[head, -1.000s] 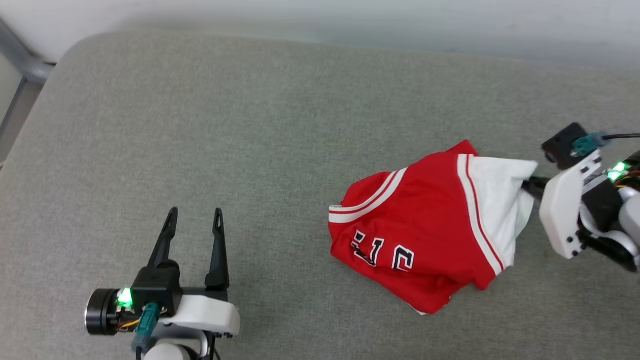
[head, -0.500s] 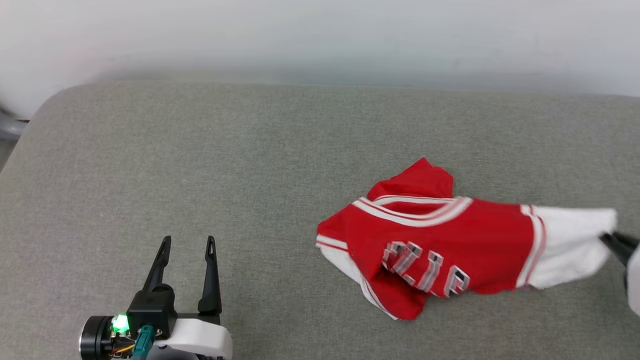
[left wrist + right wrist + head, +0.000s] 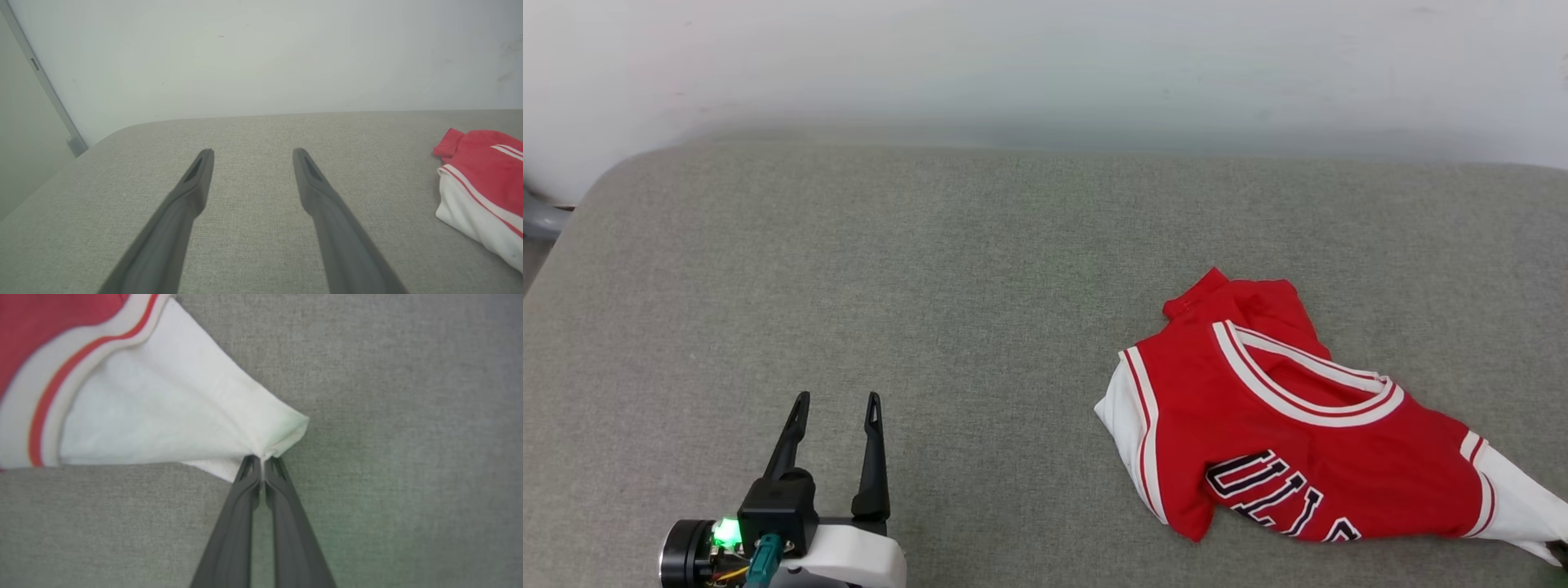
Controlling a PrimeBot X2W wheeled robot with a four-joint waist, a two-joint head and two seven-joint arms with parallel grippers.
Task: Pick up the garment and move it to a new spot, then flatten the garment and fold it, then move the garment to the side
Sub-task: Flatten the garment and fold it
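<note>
Head view: the garment (image 3: 1298,441), a red jersey shirt, lies crumpled on the right, near part of a grey fabric cushion (image 3: 931,286). Its chest faces up, with black, white-outlined letters running off its near edge. White-and-red striped trim rings the open neckline, and a white sleeve (image 3: 1123,416) with a red stripe folds under at its left. The other white sleeve stretches toward the near right corner. The left gripper (image 3: 838,400) hovers at the near left, well apart from the shirt, fingers spread and holding nothing.

Right wrist view: the right gripper (image 3: 261,460) has its fingers pressed together, clamped on the gathered tip of the white sleeve (image 3: 163,408), which fans out taut toward the striped cuff seam.
</note>
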